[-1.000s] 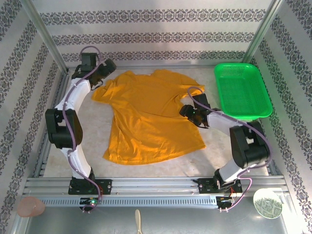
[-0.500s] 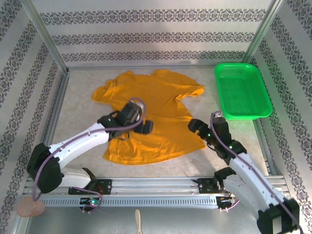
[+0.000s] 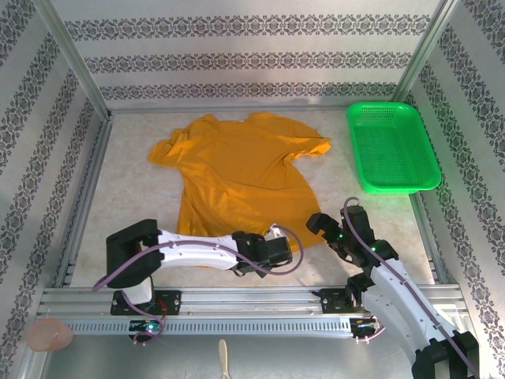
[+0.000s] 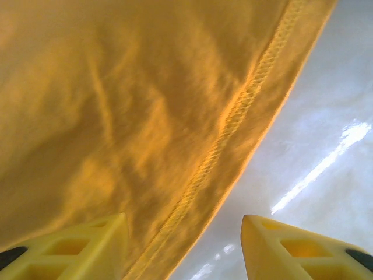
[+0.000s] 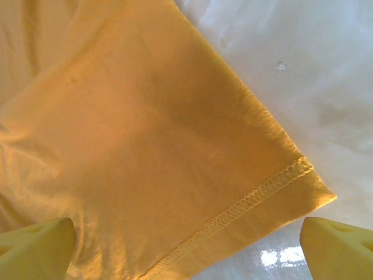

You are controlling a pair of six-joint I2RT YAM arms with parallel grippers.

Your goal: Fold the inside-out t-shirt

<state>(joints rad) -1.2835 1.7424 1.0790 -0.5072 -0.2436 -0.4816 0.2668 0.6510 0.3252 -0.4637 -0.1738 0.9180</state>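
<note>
- Shirt (image 3: 237, 170): mustard-orange, spread flat on the table (image 3: 134, 189). The collar lies toward the far wall and the hem toward the arms, with a short sleeve out to each side. Creases run through the right half.
- Left gripper (image 3: 276, 251): low at the shirt's near edge, its arm stretched along the front of the table. Seen from the left wrist (image 4: 183, 227), the yellow fingers (image 4: 87, 242) stand apart. The stitched hem (image 4: 233, 116) runs down between them, one finger over cloth and the other over bare table. The jaws grip nothing, and whether the fingers touch the cloth cannot be told.
- Right gripper (image 3: 317, 223): just beside the shirt's near right corner. Seen from the right wrist (image 5: 186, 233), its fingers (image 5: 35, 245) are spread wide, one at each lower edge of that view. The hem corner (image 5: 315, 195) lies flat on the table between them, ungripped.
- Basket (image 3: 379, 107): green, at the far right of the table, beyond the right sleeve and not touching the shirt.
</note>
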